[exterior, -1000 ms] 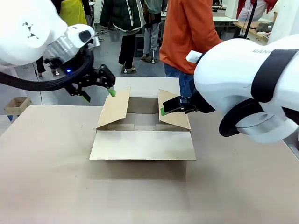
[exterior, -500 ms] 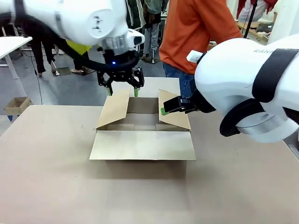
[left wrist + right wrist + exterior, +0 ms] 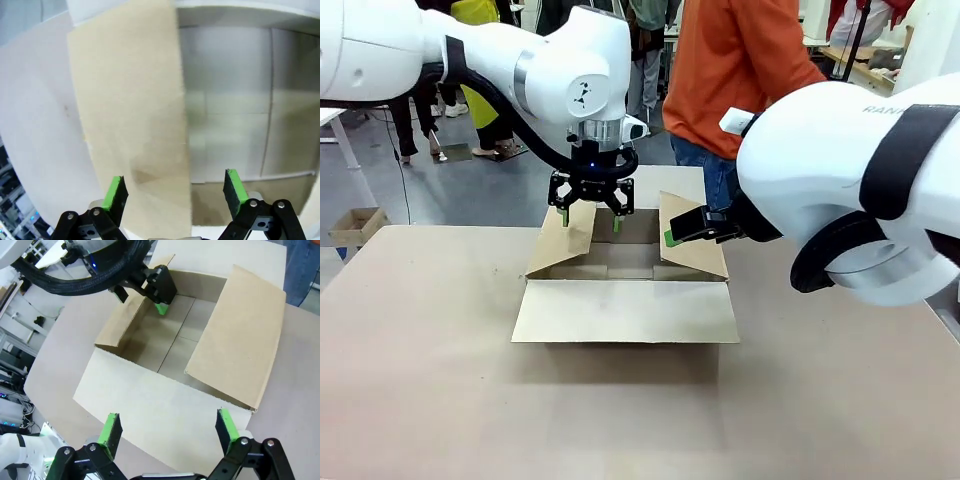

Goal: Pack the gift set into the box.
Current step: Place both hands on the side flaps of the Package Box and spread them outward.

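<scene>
both arms: glossy white rounded shells. left claw (image 3: 590, 218): black body, green pads, blue led (image 3: 587, 150) just above, dark logo (image 3: 582, 90) higher up, black cable (image 3: 510, 112) behind. right claw (image 3: 167, 416): same black/green, silver screws (image 3: 241, 441) at finger bases, black band (image 3: 895, 150) behind.

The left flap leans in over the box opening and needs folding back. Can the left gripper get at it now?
Probably yes: the left gripper is open, seemingly astride the upper edge of the left flap, nothing between.

Bright even overhead light, soft shadows, left wrist view blurred, wide-angle bending
</scene>
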Motion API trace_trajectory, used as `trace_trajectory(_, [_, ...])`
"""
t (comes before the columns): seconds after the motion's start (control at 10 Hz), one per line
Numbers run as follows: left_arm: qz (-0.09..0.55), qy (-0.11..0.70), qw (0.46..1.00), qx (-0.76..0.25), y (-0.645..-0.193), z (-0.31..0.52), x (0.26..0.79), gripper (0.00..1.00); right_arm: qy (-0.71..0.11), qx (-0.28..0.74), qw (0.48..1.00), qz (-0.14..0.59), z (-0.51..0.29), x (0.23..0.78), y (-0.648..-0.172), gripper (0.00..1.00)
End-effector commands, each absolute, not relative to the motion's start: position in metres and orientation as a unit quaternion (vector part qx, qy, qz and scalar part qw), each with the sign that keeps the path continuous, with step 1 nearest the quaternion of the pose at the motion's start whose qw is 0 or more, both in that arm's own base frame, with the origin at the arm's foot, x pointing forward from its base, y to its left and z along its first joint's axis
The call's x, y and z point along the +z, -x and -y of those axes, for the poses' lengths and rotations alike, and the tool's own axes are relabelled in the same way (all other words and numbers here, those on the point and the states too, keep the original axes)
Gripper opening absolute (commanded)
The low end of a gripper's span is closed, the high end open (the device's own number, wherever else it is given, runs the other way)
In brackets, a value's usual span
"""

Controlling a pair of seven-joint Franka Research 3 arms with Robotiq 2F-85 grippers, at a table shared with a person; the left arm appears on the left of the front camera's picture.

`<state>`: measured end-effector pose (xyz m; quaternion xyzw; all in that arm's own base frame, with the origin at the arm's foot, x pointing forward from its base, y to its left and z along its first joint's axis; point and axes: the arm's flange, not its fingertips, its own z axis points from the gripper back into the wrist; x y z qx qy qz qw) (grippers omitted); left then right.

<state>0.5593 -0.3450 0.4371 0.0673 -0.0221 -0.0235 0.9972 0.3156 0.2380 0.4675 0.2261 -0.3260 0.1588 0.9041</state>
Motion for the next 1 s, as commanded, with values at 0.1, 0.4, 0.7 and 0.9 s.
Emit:
trace_trajectory(0.1, [0.034,-0.136,0.99,-0.016,-0.552,0.333,0.438,1.0,-0.226,0.156,0.907,0.32,-0.236,0.474,-0.317,1.0])
trace_trajectory(0.4, [0.03,-0.168,0.985,-0.014,-0.551,0.325,0.429,1.0,-0.226,0.156,0.907,0.32,-0.236,0.474,-0.317,1.0])
trace_trajectory(0.7, [0.044,-0.166,0.985,-0.016,-0.548,0.317,0.434,1.0,-0.226,0.156,0.907,0.32,-0.236,0.474,-0.317,1.0])
trace_trajectory(0.9, [0.064,-0.163,0.985,-0.003,-0.543,0.304,0.446,1.0,-0.226,0.156,0.907,0.32,-0.236,0.474,-0.317,1.0])
